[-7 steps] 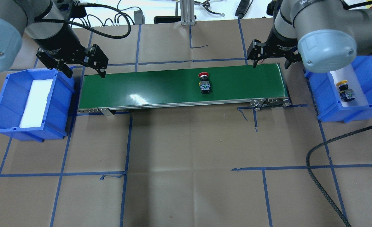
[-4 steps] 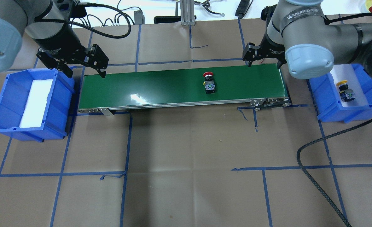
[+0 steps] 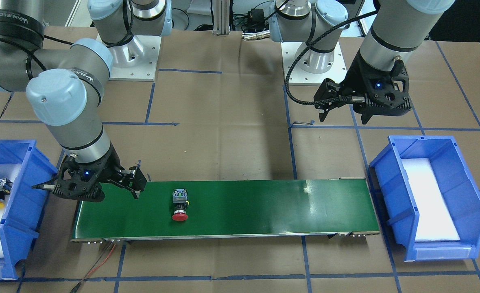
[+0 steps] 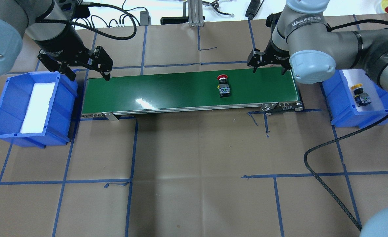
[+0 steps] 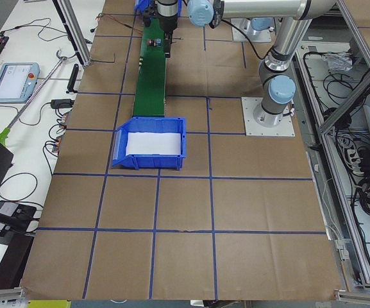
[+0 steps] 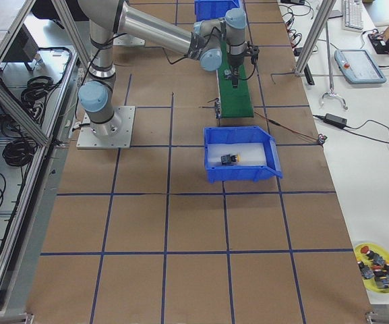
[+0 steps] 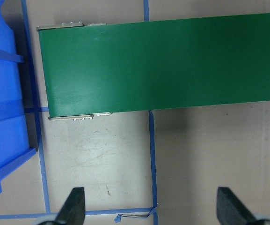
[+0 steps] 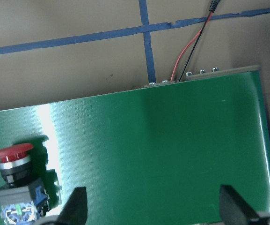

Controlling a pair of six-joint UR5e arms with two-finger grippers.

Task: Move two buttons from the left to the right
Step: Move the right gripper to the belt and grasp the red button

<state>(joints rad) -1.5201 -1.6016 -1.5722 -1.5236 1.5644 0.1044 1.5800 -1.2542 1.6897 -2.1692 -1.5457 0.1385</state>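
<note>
The red-capped button (image 4: pixel 223 87) lies on its side on the green conveyor belt (image 4: pixel 167 89), right of its middle; the right wrist view has it at lower left (image 8: pixel 18 178). The yellow-capped button (image 4: pixel 360 95) lies on white foam in the right blue bin (image 4: pixel 361 118). My right gripper (image 4: pixel 269 69) hangs open over the belt's right end by the back edge, right of the red button, with nothing between its fingers (image 8: pixel 76 206). My left gripper (image 4: pixel 89 76) is open and holds nothing above the belt's left end, beside the left blue bin (image 4: pixel 3 108).
The left bin holds only a white foam pad (image 4: pixel 37 107). A black cable (image 4: pixel 325 164) loops over the table at front right. Red wires (image 3: pixel 101 256) trail from the belt's right end. A yellow plate of spare parts (image 6: pixel 376 263) sits far off at a table corner.
The red button has ridden the belt to the right. My right arm has swung left along the belt's back edge. The left arm has not moved.
</note>
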